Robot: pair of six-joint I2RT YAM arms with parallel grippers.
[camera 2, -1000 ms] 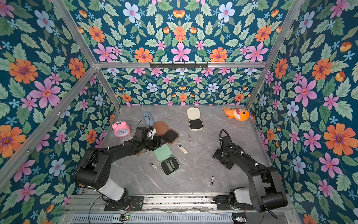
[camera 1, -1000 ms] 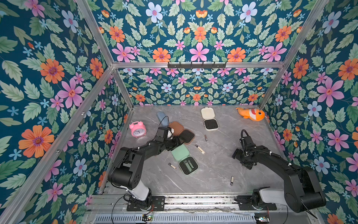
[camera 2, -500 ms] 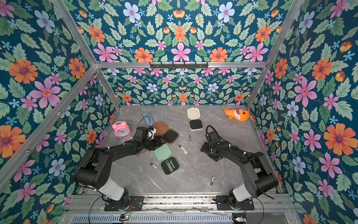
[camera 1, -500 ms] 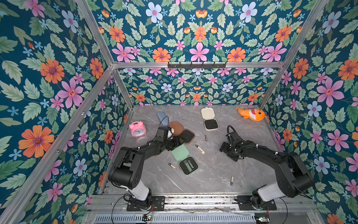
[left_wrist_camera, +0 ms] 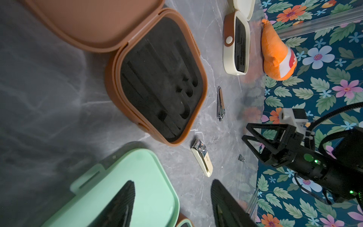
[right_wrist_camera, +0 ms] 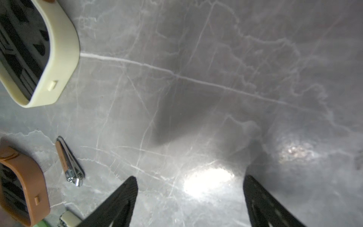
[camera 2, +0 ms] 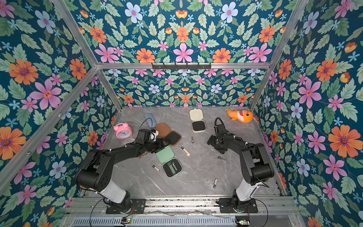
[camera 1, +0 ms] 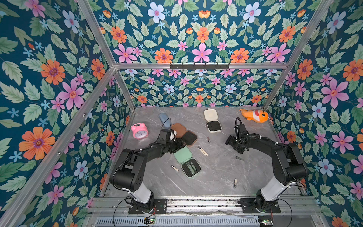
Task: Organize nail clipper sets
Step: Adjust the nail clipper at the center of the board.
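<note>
The left gripper (left_wrist_camera: 172, 182) hangs with its fingers apart over the open lid of the mint green case (camera 1: 183, 155), gripping nothing. The right gripper (right_wrist_camera: 189, 177) is spread wide above the bare table (right_wrist_camera: 216, 78). The brown case (camera 1: 184, 133) and cream case (camera 1: 212, 120) lie open, with a beige clipper (camera 1: 202, 151) loose nearby.

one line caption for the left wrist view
Open left gripper by the mint green case, facing the empty brown case, cream clipper and brown clipper
</note>
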